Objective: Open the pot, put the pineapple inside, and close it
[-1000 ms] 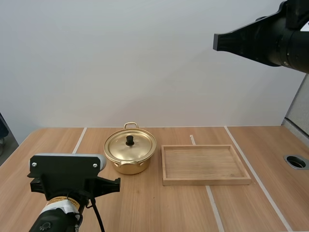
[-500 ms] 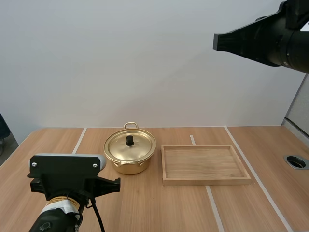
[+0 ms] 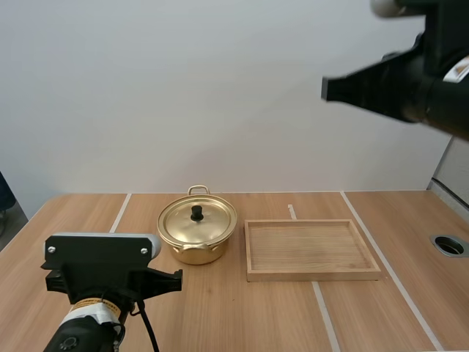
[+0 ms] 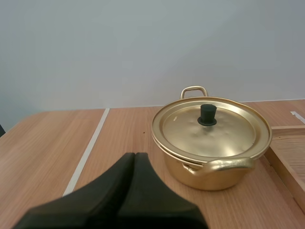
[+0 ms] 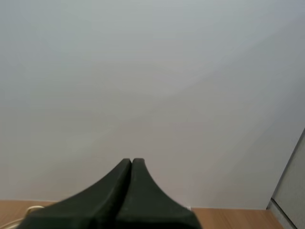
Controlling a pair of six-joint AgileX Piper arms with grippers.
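A gold pot (image 3: 197,233) with its lid (image 3: 198,220) on and a black knob (image 3: 197,213) stands on the table left of centre. Seen from the left wrist, the pot (image 4: 211,143) sits ahead of my left gripper (image 4: 134,155), whose fingers lie together, shut on nothing, low over the table. My right gripper (image 3: 327,82) hangs high above the table at the right, and in the right wrist view its fingers (image 5: 131,162) lie together as one dark wedge against the wall.
An empty wooden tray (image 3: 311,249) lies just right of the pot; its corner (image 4: 286,148) is beside the pot in the left wrist view. A round hole (image 3: 448,245) is set in the table at the far right.
My right arm has shifted a little, its body now lower and more in frame. The left arm, pot and tray have not moved.
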